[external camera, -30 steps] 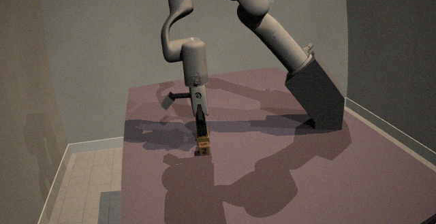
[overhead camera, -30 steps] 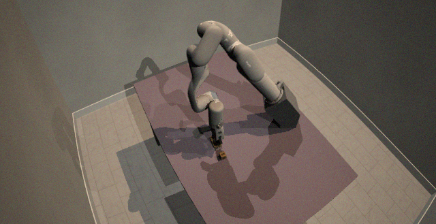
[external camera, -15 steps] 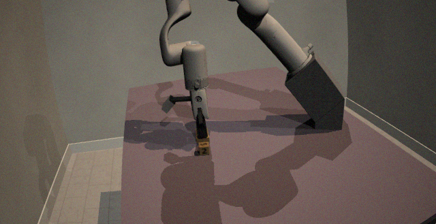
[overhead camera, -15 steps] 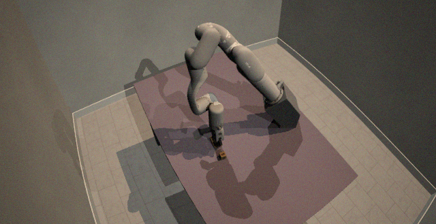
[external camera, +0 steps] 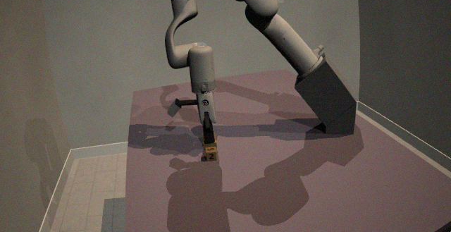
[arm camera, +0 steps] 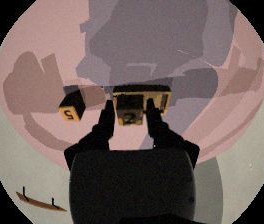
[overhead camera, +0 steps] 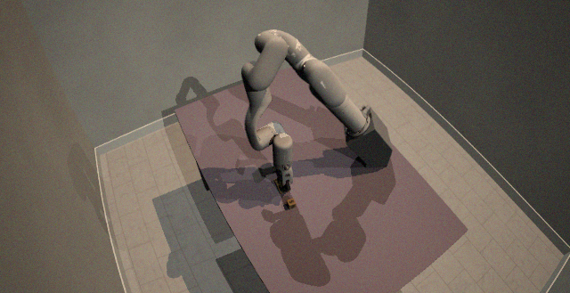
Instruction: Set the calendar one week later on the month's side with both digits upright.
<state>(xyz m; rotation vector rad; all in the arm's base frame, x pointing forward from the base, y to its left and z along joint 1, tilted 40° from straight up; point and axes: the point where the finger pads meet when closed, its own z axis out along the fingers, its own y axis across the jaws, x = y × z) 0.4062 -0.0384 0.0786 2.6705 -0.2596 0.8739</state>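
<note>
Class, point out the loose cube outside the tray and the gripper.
Loose cube [overhead camera: 290,204] [external camera: 211,154] [arm camera: 70,114]: top, exterior, wrist; numbered faces.
Gripper [arm camera: 130,106]: wrist; midway between its fingertips.

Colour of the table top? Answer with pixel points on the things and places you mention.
Dusty pink [overhead camera: 401,222] [external camera: 335,175] [arm camera: 38,30], mauve where shaded. Shows best in the top view.

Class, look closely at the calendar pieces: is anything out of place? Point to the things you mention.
Yes: one cube [overhead camera: 290,204] [external camera: 210,154] [arm camera: 71,111] sits on the table outside the tray [arm camera: 167,102], though both belong side by side inside.

cube marked 2 [arm camera: 129,116] between gripper [arm camera: 130,106] fingertips, other cube [arm camera: 72,107] apart
</note>
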